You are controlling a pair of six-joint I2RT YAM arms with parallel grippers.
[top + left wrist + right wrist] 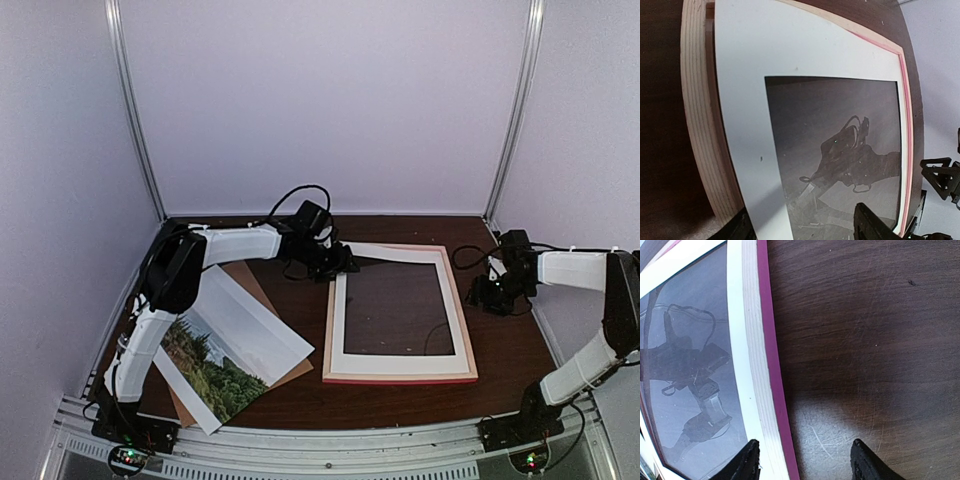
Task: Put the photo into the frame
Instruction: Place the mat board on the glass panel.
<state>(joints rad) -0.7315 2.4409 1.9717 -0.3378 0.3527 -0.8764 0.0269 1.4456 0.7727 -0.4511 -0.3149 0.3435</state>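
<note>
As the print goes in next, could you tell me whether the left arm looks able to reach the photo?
Probably yes: the photo lies bare atop the brown backing board beside that arm, and the left gripper, open at the far corner of the frame, holds nothing.

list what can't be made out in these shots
photo: top view, the left arm covers its left corner
backing board: top view, mostly under the photo
left claw: left wrist view, bottom edge cuts off all but the tips; contact with the mat unclear
right claw: right wrist view, only the tips show
frame: wrist views, cut off by the edges
</note>
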